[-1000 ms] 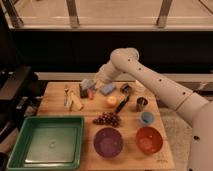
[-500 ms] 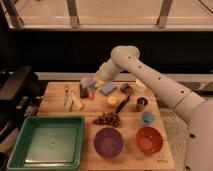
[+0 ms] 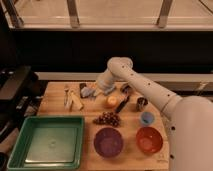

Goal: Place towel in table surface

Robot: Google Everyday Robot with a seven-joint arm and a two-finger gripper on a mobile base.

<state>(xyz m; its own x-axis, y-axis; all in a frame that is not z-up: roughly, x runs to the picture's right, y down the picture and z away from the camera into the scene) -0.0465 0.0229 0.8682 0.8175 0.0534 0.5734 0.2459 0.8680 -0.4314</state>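
Observation:
The towel [image 3: 88, 92] is a crumpled blue-grey cloth at the back middle of the wooden table [image 3: 55, 107]. My gripper [image 3: 101, 88] is at the end of the white arm, which reaches down from above and behind, and it sits right at the towel's right side, well above the table. The towel's right part is hidden by the gripper. I cannot tell whether the towel rests on the table or hangs just above it.
A green tray [image 3: 45, 142] fills the front left. A purple bowl [image 3: 108, 141] and a red bowl [image 3: 149, 139] stand at the front. Grapes [image 3: 107, 118], an orange [image 3: 112, 101], a black utensil [image 3: 122, 104], a metal cup [image 3: 141, 103], a small blue cup [image 3: 146, 118] and cutlery [image 3: 70, 97] lie nearby.
The gripper and the towel have shifted slightly left and lower towards the table. The other objects have not moved.

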